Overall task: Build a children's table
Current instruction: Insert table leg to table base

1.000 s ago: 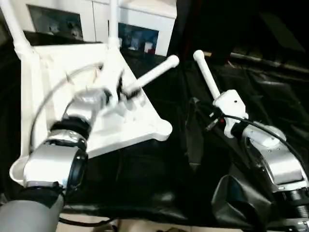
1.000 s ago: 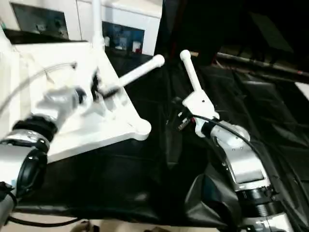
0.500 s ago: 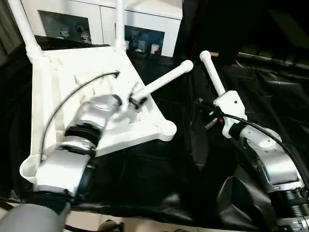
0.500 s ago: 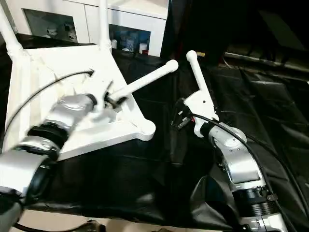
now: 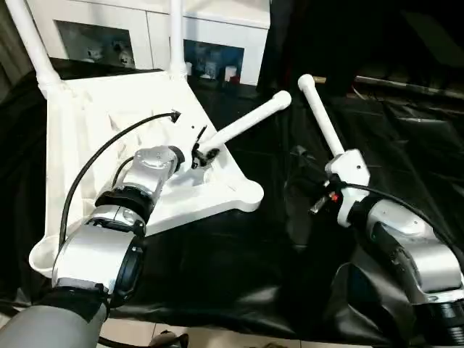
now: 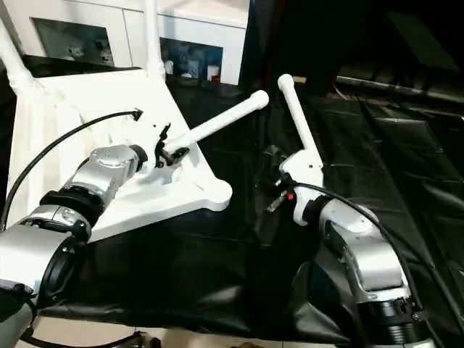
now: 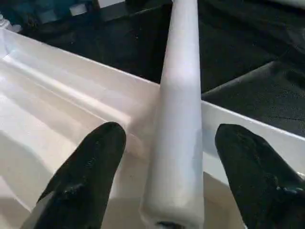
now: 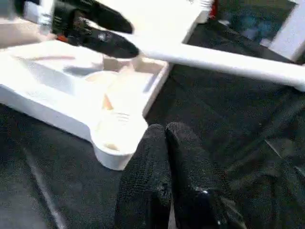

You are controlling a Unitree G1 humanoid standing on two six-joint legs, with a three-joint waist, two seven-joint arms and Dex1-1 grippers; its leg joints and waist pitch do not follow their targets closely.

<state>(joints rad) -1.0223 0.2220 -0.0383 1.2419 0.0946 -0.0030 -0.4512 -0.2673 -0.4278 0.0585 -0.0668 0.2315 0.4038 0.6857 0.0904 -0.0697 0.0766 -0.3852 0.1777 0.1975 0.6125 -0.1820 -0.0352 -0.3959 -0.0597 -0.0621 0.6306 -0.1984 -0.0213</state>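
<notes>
Left gripper [image 7: 164,157] spread astride loose leg [image 7: 178,109] over tabletop rim [image 7: 248,129].

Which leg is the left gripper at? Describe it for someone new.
The tabletop lies upside down on black cloth, two legs upright at its far corners. A third leg lies slanted across its right edge, between the left gripper's open fingers; the other loose leg is clear of the tabletop.

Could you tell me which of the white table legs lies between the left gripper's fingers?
The leg slanting across the tabletop's edge, between the left gripper's open fingers; two others stand upright in far sockets.
</notes>
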